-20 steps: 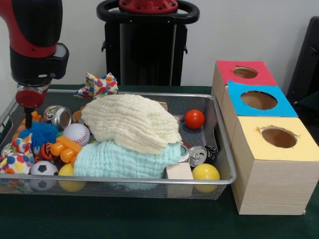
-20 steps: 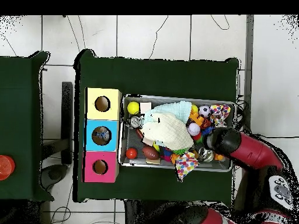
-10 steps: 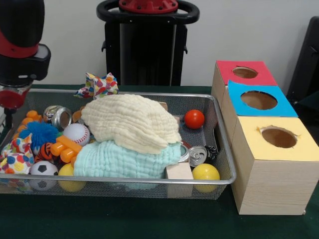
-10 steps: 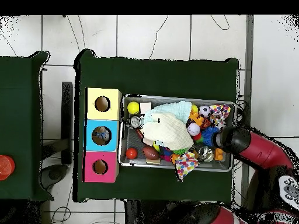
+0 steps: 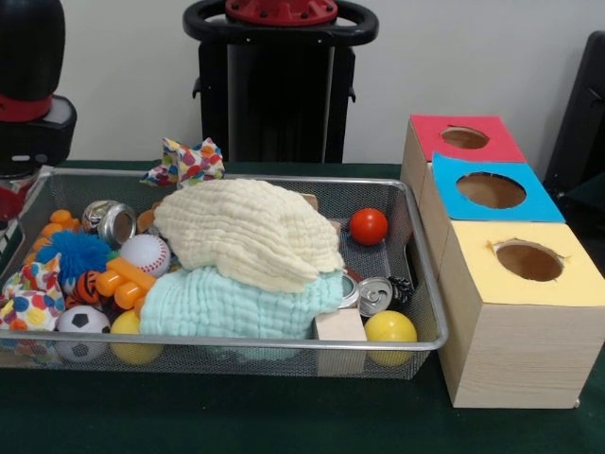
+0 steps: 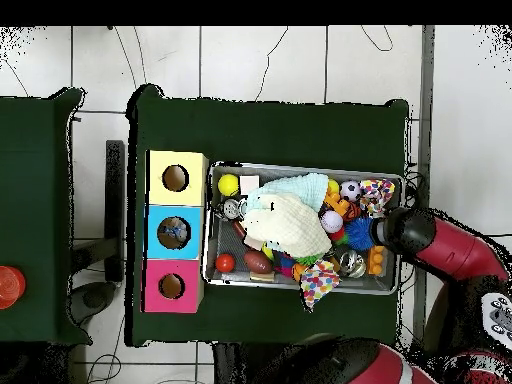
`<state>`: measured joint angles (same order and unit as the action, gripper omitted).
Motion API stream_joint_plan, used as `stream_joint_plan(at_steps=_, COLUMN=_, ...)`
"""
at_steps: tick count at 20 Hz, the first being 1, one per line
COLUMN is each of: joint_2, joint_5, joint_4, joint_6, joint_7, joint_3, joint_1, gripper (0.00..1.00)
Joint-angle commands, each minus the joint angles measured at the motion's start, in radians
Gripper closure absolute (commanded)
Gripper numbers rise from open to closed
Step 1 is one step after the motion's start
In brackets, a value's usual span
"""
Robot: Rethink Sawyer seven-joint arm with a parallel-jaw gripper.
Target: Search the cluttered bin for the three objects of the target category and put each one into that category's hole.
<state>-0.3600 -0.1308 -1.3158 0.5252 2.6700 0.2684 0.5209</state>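
The wire-mesh bin (image 5: pixel 284 342) is full of toys and two cloths. One metal can (image 5: pixel 113 223) lies at its back left, next to a baseball. A second can (image 5: pixel 374 295) lies at the front right beside a yellow ball (image 5: pixel 390 327). A third silver rim (image 5: pixel 351 289) peeks from under the teal cloth (image 5: pixel 232 303). In the overhead view the cans show near the bin's right end (image 6: pixel 352 263) and left end (image 6: pixel 232 208). My gripper (image 6: pixel 402 232) hangs over the bin's end by the blue spiky ball. In the front view only my wrist (image 5: pixel 24 113) shows at the left edge.
Three wooden boxes stand beside the bin, with holes in red (image 5: pixel 464 138), blue (image 5: pixel 491 190) and yellow (image 5: pixel 529 261) tops. A cream cloth (image 5: pixel 248 232) covers the bin's middle. A red ball (image 5: pixel 369 226), wooden cube (image 5: pixel 339 326), soccer ball (image 5: pixel 83 320) and patterned bags lie around it.
My arm has drawn away from the can at the bin's back left, moving outward past the bin's end. The toys have not moved.
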Motion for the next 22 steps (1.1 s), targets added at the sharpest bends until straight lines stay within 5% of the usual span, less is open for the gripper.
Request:
stream_joint_plan(at_steps=1, joint_2=0.022, joint_5=0.011, joint_4=0.037, joint_6=0.056, joint_7=-0.03, joint_3=-0.099, joint_1=-0.003, gripper=0.0)
stream_joint_plan(at_steps=22, joint_2=0.06, joint_5=0.148, joint_4=-0.09, joint_6=-0.091, joint_7=0.065, joint_3=-0.227, joint_1=0.045, gripper=0.0)
